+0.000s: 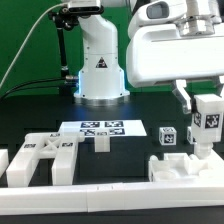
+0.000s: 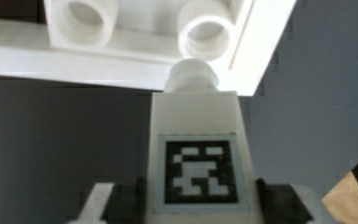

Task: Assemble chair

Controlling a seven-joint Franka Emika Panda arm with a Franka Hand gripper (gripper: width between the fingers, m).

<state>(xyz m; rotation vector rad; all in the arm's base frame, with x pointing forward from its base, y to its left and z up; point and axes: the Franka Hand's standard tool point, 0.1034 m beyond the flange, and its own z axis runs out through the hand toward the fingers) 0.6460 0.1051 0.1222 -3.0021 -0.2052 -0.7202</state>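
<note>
Claw (image 1: 206,114) clenched on a tagged leg (image 1: 204,143), held upright. The leg's lower tip is still above the holed panel (image 1: 178,168) at the exterior view's right. In the wrist view the tip sits just beside a round hole (image 2: 208,36); it is not yet seated. The slotted panel (image 1: 38,160), short piece (image 1: 100,142) and cube (image 1: 167,136) lie apart on the table (image 1: 30,120), near the marker board (image 1: 100,128).

Black table (image 1: 25,125), edged along the front by a low white rail (image 1: 110,190). Carries the robot base (image 1: 100,80) at the back and the marker board (image 1: 100,127) flat in the middle. Has a small white block (image 1: 100,143) at that board's near edge, a slotted panel (image 1: 42,160) toward the exterior view's left and a tagged cube (image 1: 168,136) toward its right. Bears a flat part (image 1: 180,168) with round holes at the right front. At the far left edge, cut off, perhaps one more white piece (image 1: 3,165).
</note>
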